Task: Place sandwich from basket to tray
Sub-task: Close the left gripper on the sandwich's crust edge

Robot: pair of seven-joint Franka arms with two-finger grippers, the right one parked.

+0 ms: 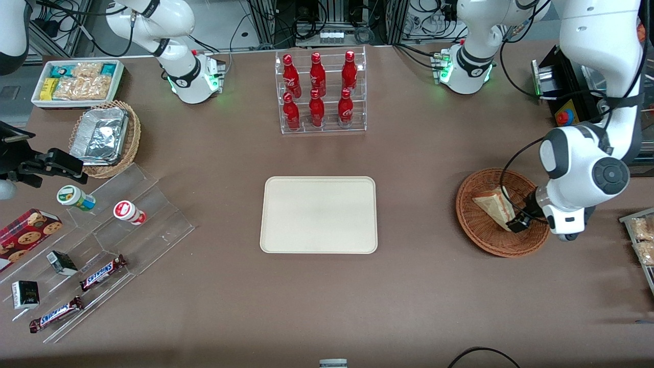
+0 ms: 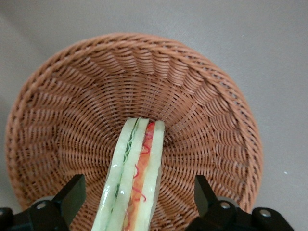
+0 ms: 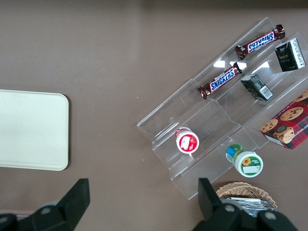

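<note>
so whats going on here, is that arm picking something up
The left arm's gripper is coming down over the round wicker basket, its open fingers still above the sandwich without touching it. The sandwich stands on edge in the basket, not yet lifted. The tray waits at mid-table, toward the parked arm's end from the basket, with nothing on it.

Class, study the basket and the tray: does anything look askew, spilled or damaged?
Nothing stands out. The sandwich lies whole in the basket, below the open fingers of the gripper. The tray sits flat and bare.
</note>
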